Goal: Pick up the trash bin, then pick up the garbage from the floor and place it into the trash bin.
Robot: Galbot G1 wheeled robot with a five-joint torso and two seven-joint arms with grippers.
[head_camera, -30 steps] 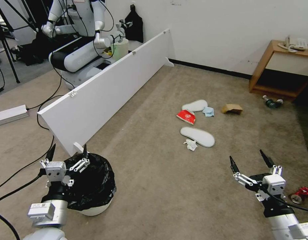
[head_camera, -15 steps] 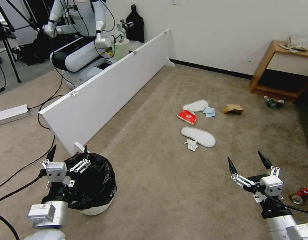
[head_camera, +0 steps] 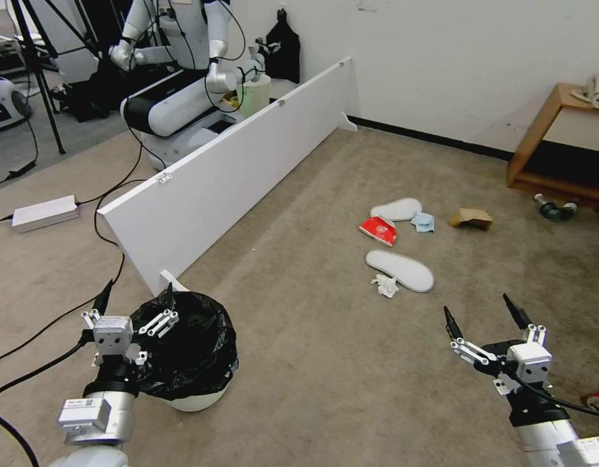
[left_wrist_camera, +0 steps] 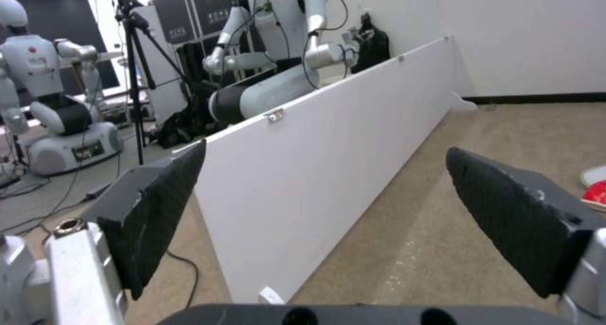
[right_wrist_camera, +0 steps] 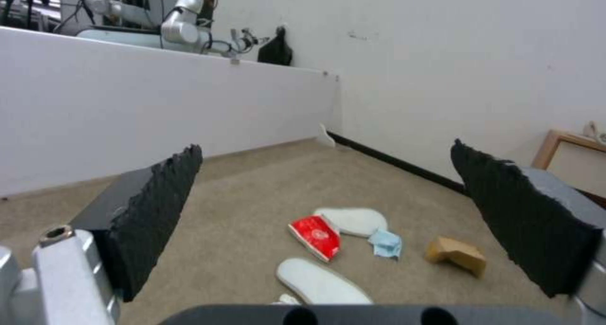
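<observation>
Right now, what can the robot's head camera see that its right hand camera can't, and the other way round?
Head view alone: the trash bin with the open left gripper above its rim, the crumpled tissue, and a bottle by the wooden stand. Right wrist view alone: a close look at the right gripper's ridged black fingers. Both: the slippers, red packet, blue cloth, cardboard piece and white board.

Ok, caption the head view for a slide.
Open left end effector above the trash bin; open right end effector faces floor garbage.
</observation>
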